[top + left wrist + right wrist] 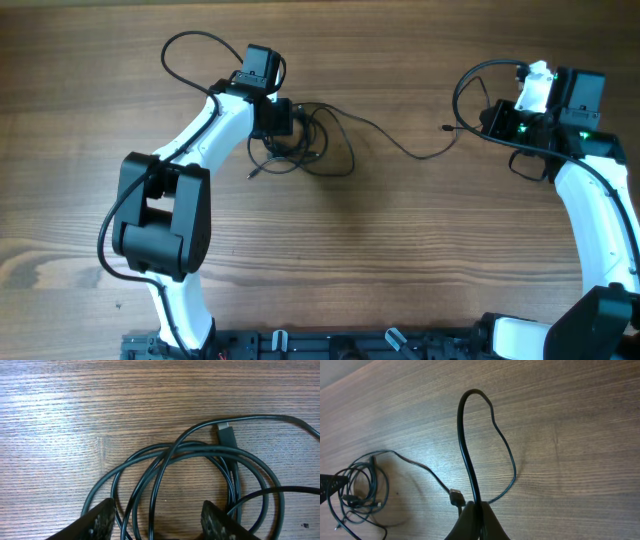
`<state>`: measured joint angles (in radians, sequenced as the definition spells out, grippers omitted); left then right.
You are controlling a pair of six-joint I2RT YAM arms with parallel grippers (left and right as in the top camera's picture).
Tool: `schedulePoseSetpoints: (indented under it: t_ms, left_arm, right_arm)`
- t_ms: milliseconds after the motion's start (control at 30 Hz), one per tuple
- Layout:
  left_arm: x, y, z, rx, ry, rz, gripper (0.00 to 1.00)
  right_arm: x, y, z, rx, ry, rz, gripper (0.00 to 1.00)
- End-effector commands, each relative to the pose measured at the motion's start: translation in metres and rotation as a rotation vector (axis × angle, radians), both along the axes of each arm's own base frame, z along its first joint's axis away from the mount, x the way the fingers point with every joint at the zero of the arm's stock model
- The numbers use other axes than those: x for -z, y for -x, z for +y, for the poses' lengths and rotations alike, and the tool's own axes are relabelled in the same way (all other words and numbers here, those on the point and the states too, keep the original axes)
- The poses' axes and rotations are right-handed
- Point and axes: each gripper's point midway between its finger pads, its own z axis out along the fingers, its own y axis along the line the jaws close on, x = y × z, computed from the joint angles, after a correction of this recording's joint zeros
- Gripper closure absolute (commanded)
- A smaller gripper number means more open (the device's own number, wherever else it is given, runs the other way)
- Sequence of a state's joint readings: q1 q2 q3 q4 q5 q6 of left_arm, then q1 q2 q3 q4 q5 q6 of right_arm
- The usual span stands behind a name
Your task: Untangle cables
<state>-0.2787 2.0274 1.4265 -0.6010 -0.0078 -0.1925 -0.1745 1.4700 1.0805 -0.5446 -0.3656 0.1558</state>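
My left gripper (159, 521) hangs over the coiled cables (200, 455) left of centre on the table (330, 260), fingers spread with strands lying between them. The right gripper (479, 516) pinches one strand, which arches up in a loop. The cord looks light, limp and slippery, so I'd grip just behind the plug (226, 436), not mid-coil.

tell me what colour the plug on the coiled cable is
The plug is black, like its cable; clearest in the left wrist view.
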Motion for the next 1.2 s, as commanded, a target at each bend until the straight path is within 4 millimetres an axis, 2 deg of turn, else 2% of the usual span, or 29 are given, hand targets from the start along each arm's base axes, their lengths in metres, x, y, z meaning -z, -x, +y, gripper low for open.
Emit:
schedulePoseSetpoints:
  t_ms: [0,167,567,800,833,867,900,1033,1100,1167]
  left_arm:
    - [0.002,-0.001,0.004,-0.003,-0.021,-0.002,0.44]
    - [0.003,0.001,0.004,-0.004,-0.023,0.007,0.55]
    - [0.012,0.004,0.005,-0.003,-0.027,0.021,0.55]
    - [0.027,0.013,0.008,-0.003,-0.032,0.039,0.57]
    - [0.027,0.013,0.008,-0.003,-0.032,0.038,0.60]
    - [0.027,0.012,0.008,-0.003,-0.031,0.036,0.74]
    - [0.027,0.012,0.008,-0.003,-0.031,0.036,0.96]
    - [0.027,0.013,0.007,-0.005,-0.026,0.037,0.96]
    - [0.012,0.010,0.001,0.004,-0.003,0.010,0.96]
    - [-0.024,0.006,-0.007,0.021,0.033,-0.066,0.96]
  right_arm:
    - [-0.001,-0.001,0.003,-0.007,-0.017,0.011,0.96]
    - [-0.001,0.000,0.003,-0.008,-0.017,0.014,0.96]
    - [-0.001,0.000,0.003,-0.008,-0.018,0.012,0.96]
    - [-0.002,-0.001,0.003,-0.008,-0.017,0.008,0.96]
    - [-0.002,-0.001,0.003,-0.008,-0.017,0.008,0.96]
    - [-0.002,-0.001,0.003,-0.008,-0.017,0.008,0.96]
    - [-0.002,-0.001,0.003,-0.008,-0.017,0.008,0.96]
    - [-0.002,-0.001,0.003,-0.008,-0.017,0.009,0.96]
    - [0.000,-0.001,-0.001,0.005,0.001,0.012,0.96]
    - [0.002,-0.001,-0.007,0.027,0.034,0.018,0.96]
